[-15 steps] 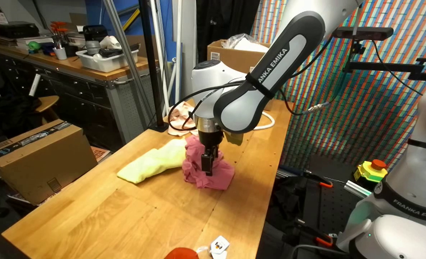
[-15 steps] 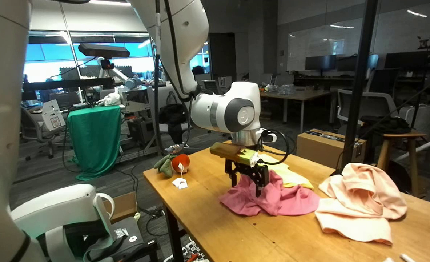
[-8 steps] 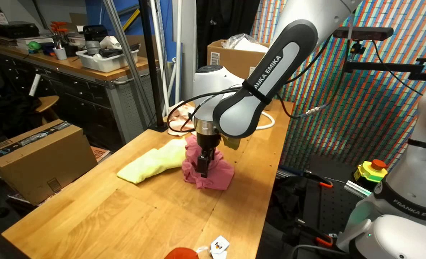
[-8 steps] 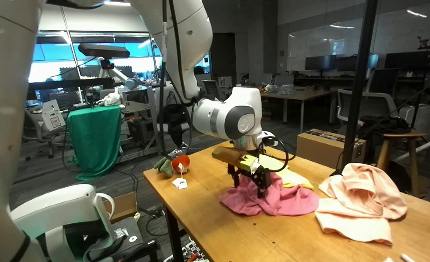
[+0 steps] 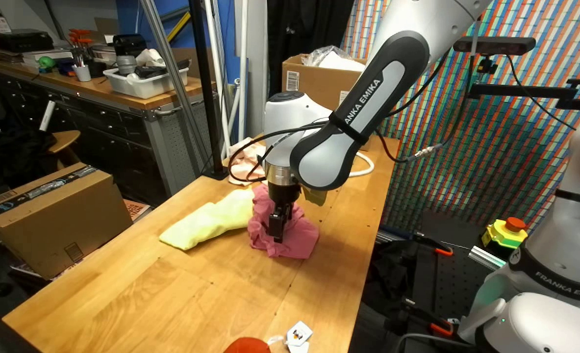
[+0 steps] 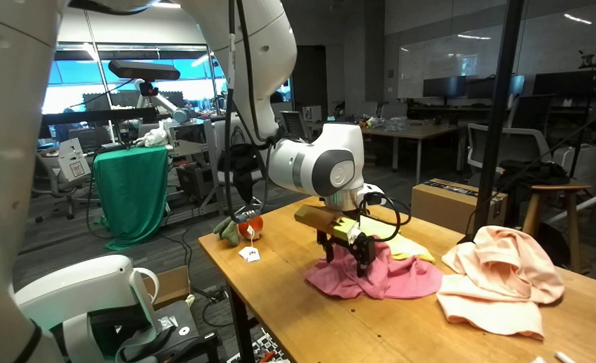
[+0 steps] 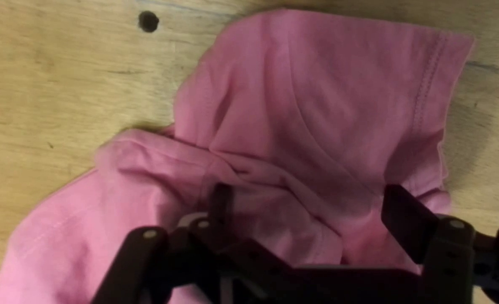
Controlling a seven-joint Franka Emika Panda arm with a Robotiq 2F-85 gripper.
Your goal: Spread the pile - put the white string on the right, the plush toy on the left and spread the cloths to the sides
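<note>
Pink cloth (image 6: 388, 277) lies in a soft, crumpled heap on the wooden desk (image 5: 172, 294), well in from both long edges. Up close in the wrist view, one flap spreads nearly flat, with a curved seam and a double-stitched hem, while deeper creases bunch beside it. Over these folds hangs the black gripper (image 6: 345, 265), its two fingers (image 7: 407, 219) wide apart with pink fabric showing between them; whether the tips touch it I cannot tell. Yellow cloth (image 5: 211, 223), smooth and folded into a long, tapering pad, meets the pink one on the side of the long edge where a black post (image 6: 501, 101) stands. Near the foot of that post, peach cloth (image 6: 504, 282) sits in loose, rounded folds with a flatter flap spilling from them. Toward the opposite long edge, a thick white cord (image 5: 362, 173) bends in a smooth curve, partly hidden by the arm (image 5: 324, 162). By that same edge, at the other end's corner, sits the plush toy (image 6: 245, 230), round and orange with grey-green parts, its angular white tag (image 6: 250, 253) lying on the wood.
</note>
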